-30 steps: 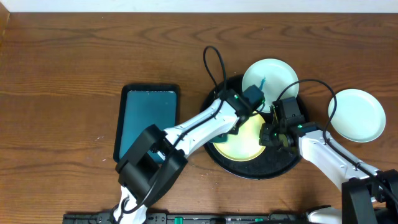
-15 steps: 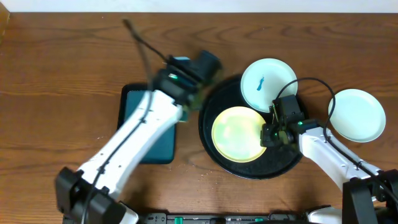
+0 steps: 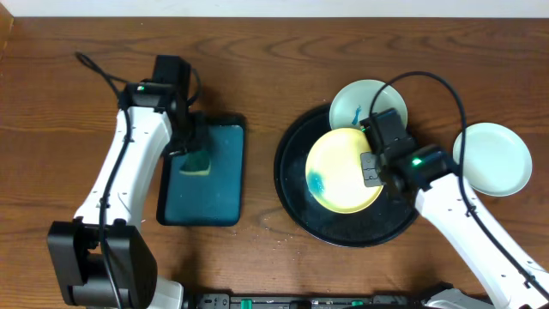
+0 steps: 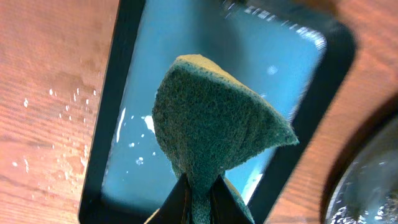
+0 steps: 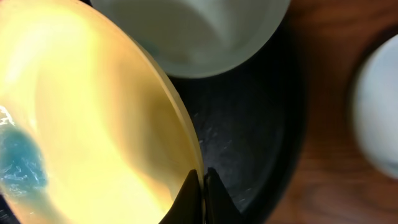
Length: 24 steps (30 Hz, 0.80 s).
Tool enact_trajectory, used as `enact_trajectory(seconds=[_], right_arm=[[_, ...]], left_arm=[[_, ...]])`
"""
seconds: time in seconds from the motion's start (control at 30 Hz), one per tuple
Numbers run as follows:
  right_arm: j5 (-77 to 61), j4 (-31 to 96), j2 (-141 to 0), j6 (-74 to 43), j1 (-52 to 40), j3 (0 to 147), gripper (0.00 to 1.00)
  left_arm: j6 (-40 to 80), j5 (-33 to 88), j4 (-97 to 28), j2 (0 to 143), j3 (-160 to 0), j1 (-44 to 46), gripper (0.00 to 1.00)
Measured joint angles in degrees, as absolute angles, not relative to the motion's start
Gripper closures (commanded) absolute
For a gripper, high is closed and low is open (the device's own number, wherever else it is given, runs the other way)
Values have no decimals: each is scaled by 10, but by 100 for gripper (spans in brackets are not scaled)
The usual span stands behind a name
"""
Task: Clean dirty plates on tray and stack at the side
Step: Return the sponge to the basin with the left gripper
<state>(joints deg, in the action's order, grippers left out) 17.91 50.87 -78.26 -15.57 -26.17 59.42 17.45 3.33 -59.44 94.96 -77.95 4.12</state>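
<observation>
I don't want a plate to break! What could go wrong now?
The right jaws pinch only the thin rim of the yellow plate, so it might slip and knock the mint plate next to it on the black tray. The left jaws hold the sponge by one corner; it could drop.

Tray (image 3: 293, 199) holds 1 plate (image 3: 343, 167) (image 3: 347, 101); 1 plate (image 3: 491, 159) lies right of it.

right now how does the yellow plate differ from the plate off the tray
The yellow plate carries a blue smear; the off-tray plate is mint-white and looks clean. The yellow plate sits over the black tray, the other on the table right of it. The right gripper pinches the yellow plate's rim; nothing touches the other. Both are small, round, shallow.
</observation>
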Motion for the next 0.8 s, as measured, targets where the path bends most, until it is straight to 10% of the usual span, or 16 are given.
enact_trajectory(seconds=[0.8], right_arm=[[647,531,-782,-83,-575,623,99]], left_arm=[[152,72,-575,950,-736,15,92]])
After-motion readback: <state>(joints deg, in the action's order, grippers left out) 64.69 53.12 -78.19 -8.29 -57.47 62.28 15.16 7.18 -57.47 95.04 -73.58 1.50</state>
